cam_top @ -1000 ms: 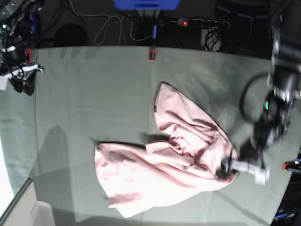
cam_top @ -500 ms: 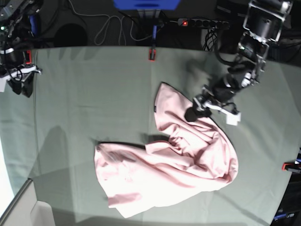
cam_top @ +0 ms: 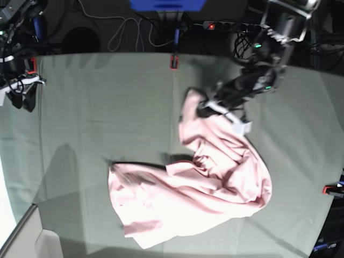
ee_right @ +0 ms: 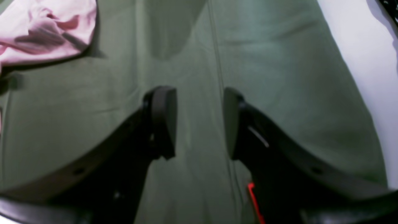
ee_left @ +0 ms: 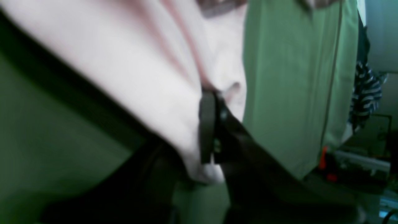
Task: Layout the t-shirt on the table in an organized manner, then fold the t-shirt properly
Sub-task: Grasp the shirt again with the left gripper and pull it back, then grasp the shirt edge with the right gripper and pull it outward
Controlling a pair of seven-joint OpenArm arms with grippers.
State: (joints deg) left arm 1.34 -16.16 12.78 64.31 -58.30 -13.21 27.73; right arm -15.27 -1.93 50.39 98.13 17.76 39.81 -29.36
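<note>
- One bench point(cam_top: 107, 107), wide, draped in creased grey-green cloth, filling most of the base view; seen as well under both wrist cameras.
- One pink t-shirt point(cam_top: 209, 183), crumpled in a loose arc right of the bench's middle: broad lower part spread toward the near edge, narrower upper part reaching up toward the far edge. No lettering visible. A corner of it also showing at the top left of the right wrist view point(ee_right: 43, 28).
- Two arms: left one reaching in from the far right corner down to the shirt's upper end; right one parked at the far left edge, well apart from the shirt.
- Two claws. Left claw point(cam_top: 207, 107) clenched on a fold of the t-shirt at its upper tip; in the left wrist view point(ee_left: 211, 124) fingers pressed together with pink fabric pinched between them and bunched around them. Right claw point(ee_right: 199, 121) released, fingers parted with bare cloth between them, gripping nothing; in the base view point(cam_top: 24, 99) hanging over the bench's left edge.
- Three red-and-black clamps in the base view: one at the far edge's middle point(cam_top: 173, 61), one at the far left corner point(cam_top: 32, 64), one at the right edge point(cam_top: 333, 189).
- One power strip point(cam_top: 231, 25) with a lit red switch, behind the bench among cables.
</note>
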